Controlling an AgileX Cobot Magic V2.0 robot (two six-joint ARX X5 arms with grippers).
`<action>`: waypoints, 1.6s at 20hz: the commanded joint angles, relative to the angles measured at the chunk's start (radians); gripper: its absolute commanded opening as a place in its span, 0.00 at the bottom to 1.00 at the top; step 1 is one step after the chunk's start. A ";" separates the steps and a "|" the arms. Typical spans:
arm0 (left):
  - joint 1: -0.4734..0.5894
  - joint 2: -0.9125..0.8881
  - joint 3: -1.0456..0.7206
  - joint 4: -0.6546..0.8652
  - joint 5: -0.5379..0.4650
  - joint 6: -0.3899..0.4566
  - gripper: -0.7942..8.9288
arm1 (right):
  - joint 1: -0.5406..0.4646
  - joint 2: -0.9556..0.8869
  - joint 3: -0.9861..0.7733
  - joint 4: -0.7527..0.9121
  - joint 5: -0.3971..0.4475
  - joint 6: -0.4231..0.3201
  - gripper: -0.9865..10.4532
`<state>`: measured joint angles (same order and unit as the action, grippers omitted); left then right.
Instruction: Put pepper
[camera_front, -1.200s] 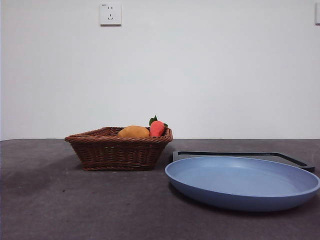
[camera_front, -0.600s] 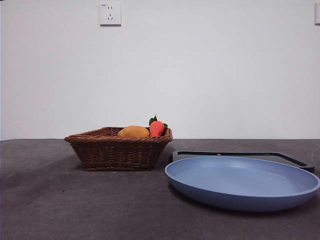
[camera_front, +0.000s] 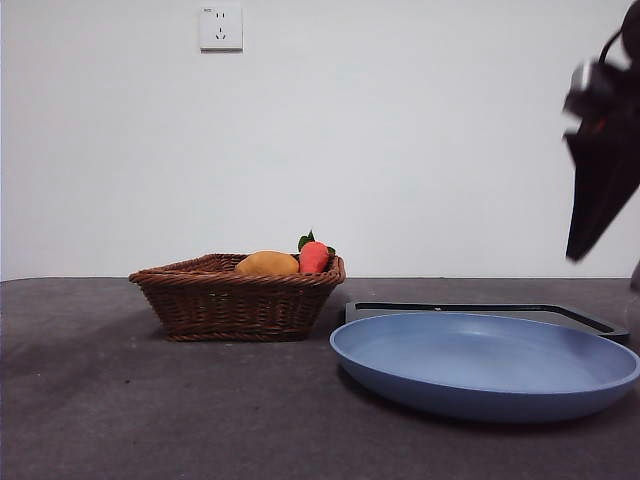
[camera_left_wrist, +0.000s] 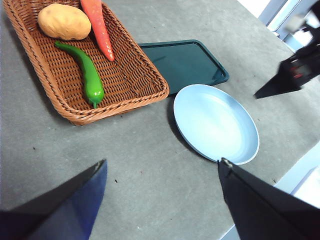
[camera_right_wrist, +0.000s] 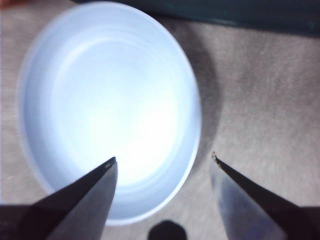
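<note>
The pepper (camera_left_wrist: 88, 74), long, glossy and green, lies inside the brown wicker basket (camera_left_wrist: 137, 75) beside two other fruits. In the front view the basket (camera_front: 240, 297) hides it. The blue plate (camera_front: 485, 365) sits empty to the right of the basket, and it also shows in the left wrist view (camera_left_wrist: 215, 122). My left gripper (camera_left_wrist: 162, 167) is open and empty, high above the table, apart from the basket and the plate. My right gripper (camera_right_wrist: 162, 160) is open and empty, hovering over the plate (camera_right_wrist: 110, 110). It shows dark at the front view's right edge (camera_front: 600, 180).
An orange-yellow rounded fruit (camera_left_wrist: 64, 21) and a red-orange fruit (camera_left_wrist: 98, 26) lie in the basket, and both peek over its rim in the front view (camera_front: 266, 264) (camera_front: 314, 257). A dark green tray (camera_left_wrist: 185, 62) lies behind the plate. The table's edge runs near the plate.
A dark arm has come into the front view at the upper right, above the plate. The basket, the fruits and the plate have not moved.
</note>
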<state>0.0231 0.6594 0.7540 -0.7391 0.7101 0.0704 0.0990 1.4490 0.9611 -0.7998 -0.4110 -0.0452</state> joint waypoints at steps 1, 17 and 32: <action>-0.002 0.004 0.014 0.009 0.004 0.003 0.48 | 0.003 0.077 0.016 0.034 0.006 -0.013 0.36; -0.002 0.004 0.014 0.010 0.003 0.002 0.48 | 0.003 0.226 0.015 0.097 0.023 -0.042 0.23; -0.045 0.076 0.066 0.036 -0.084 -0.021 0.48 | 0.000 0.121 0.016 0.059 -0.035 -0.020 0.09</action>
<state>-0.0208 0.7353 0.8032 -0.7193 0.6266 0.0540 0.0978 1.5669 0.9611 -0.7460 -0.4381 -0.0696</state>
